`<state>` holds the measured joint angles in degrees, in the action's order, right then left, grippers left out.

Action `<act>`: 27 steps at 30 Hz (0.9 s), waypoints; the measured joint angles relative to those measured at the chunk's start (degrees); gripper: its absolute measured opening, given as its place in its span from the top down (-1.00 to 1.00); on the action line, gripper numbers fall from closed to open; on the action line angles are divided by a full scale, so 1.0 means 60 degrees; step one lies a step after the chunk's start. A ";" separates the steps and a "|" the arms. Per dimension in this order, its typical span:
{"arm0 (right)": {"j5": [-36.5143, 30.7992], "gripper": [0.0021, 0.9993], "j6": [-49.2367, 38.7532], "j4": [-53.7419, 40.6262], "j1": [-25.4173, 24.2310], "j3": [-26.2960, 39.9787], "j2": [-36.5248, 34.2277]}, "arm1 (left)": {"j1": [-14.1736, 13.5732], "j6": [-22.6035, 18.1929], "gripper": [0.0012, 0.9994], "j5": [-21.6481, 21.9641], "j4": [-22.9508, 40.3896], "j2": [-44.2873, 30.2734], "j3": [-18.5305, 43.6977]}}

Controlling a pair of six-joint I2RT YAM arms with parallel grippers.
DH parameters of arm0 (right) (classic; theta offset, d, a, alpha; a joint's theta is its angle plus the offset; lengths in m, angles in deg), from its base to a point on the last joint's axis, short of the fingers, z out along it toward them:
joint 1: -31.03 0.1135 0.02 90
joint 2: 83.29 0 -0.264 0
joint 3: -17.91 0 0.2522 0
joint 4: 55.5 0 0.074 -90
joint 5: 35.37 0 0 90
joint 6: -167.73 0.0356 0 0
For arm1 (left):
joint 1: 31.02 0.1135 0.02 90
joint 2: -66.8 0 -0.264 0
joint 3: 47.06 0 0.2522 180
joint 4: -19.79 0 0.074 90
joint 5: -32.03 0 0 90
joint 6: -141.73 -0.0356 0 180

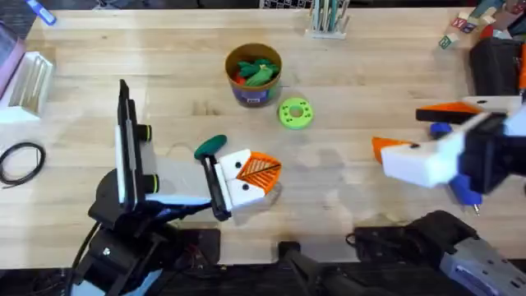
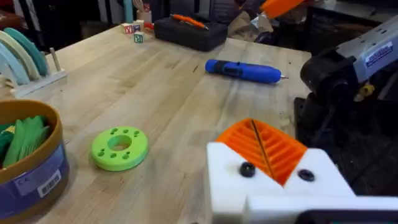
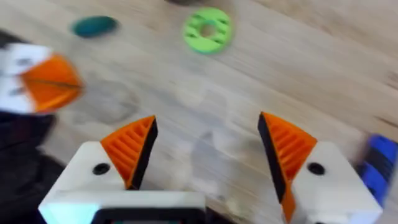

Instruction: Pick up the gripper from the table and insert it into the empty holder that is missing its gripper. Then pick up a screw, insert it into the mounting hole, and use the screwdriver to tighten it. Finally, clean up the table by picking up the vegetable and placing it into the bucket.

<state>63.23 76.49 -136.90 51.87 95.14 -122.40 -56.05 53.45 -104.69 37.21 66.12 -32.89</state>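
- The overhead view shows the left gripper (image 1: 251, 174) at lower centre of the frame, its white fingers with orange ribbed pads pressed together, nothing visible between them
- Just up and left of it lies the vegetable (image 1: 210, 146), a small dark green smooth oblong flat on the wooden table (image 1: 362, 74)
- The bucket (image 1: 253, 74) stands at upper centre, with tan rim, dark blue wall and white label, green and red toy pieces inside; a lime-green disc (image 1: 296, 113) lies just to its lower right
- The right gripper (image 1: 431, 136) hangs at the right of the overhead frame, raised above the table, its two fingers wide apart and empty
- The left wrist view gives what the overhead half hides: the whole screwdriver (image 2: 242, 71), bright blue and long with a thin metal tip, lying on its side on bare wood, well apart from the disc and the bucket
- The right wrist view looks down between its own spread orange pads (image 3: 134, 146) onto bare wood, with the vegetable, the disc and the closed left gripper farther off, and a blue edge of the screwdriver at lower right
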 joint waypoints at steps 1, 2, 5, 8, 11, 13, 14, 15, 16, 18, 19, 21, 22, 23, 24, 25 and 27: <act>-0.0433 -0.98 0.0019 -0.0007 -0.0095 -0.0098 -0.0172 | 0.0000 0.0000 0.99 0.0000 0.0000 -0.0002 0.0000; -0.0868 -0.99 0.0035 -0.0007 -0.0224 -0.0192 -0.0366 | 0.0000 0.0000 0.99 0.0000 0.0001 -0.0002 0.0000; -0.2066 -0.98 0.0017 -0.0004 -0.0820 -0.0404 -0.1021 | -0.0001 0.0000 0.99 0.0000 0.0000 0.0001 0.0003; -0.2886 -0.98 -0.0281 0.0214 -0.1732 -0.0464 -0.1831 | -0.0003 0.0000 0.99 0.0000 0.0000 -0.0002 0.0000; -0.3311 -0.98 -0.0675 0.0647 -0.2902 -0.0464 -0.2799 | 0.0000 0.0000 0.99 0.0000 0.0000 -0.0002 0.0000; -0.3499 -0.98 -0.0949 0.0790 -0.3788 -0.0464 -0.3474 | -0.0002 0.0000 0.99 0.0011 0.0000 -0.0002 0.0000; -0.3558 -0.98 -0.1081 0.0805 -0.4173 -0.0464 -0.3769 | 0.0000 0.0000 0.99 0.0025 0.0000 -0.0002 0.0000; -0.3601 -0.98 -0.1232 0.0815 -0.4652 -0.0464 -0.4115 | 0.0000 0.0000 0.99 0.0036 0.0000 0.0001 0.0003; -0.3646 -0.98 -0.1371 0.0847 -0.5095 -0.0466 -0.4422 | 0.0000 0.0000 0.99 0.0042 0.0000 -0.0002 0.0000; -0.3721 -0.99 -0.1536 0.0978 -0.5845 -0.0480 -0.4902 | -0.0001 0.0000 0.99 0.0044 0.0000 -0.0002 0.0000; -0.3724 -0.98 -0.1609 0.1068 -0.6207 -0.0483 -0.5114 | 0.0000 0.0000 0.99 0.0044 0.0000 -0.0002 0.0002; -0.3716 -0.98 -0.1788 0.1200 -0.6740 -0.0486 -0.5398 | 0.0000 0.0000 0.99 0.0051 0.0000 -0.0002 0.0000; -0.3716 -0.98 -0.1942 0.1257 -0.6948 -0.0486 -0.5499 | -0.0002 0.0000 0.99 0.0051 0.0000 -0.0002 0.0002; -0.3713 -0.98 -0.2135 0.1312 -0.7147 -0.0486 -0.5598 | -0.0003 0.0000 0.99 0.0054 0.0000 -0.0002 0.0000; -0.3713 -0.98 -0.2349 0.1352 -0.7332 -0.0486 -0.5708 | 0.0000 0.0000 0.99 0.0062 0.0000 -0.0002 0.0000; -0.3714 -0.99 -0.2589 0.1364 -0.7510 -0.0486 -0.5834 | -0.0002 0.0000 0.99 0.0069 0.0000 0.0000 0.0000; -0.3713 -0.98 -0.3027 0.1392 -0.7813 -0.0486 -0.6125 | 0.0000 0.0000 0.99 0.0073 0.0000 -0.0002 0.0000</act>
<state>40.96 58.33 -128.55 4.99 92.22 -159.15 -56.05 53.45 -104.26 37.21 66.11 -32.89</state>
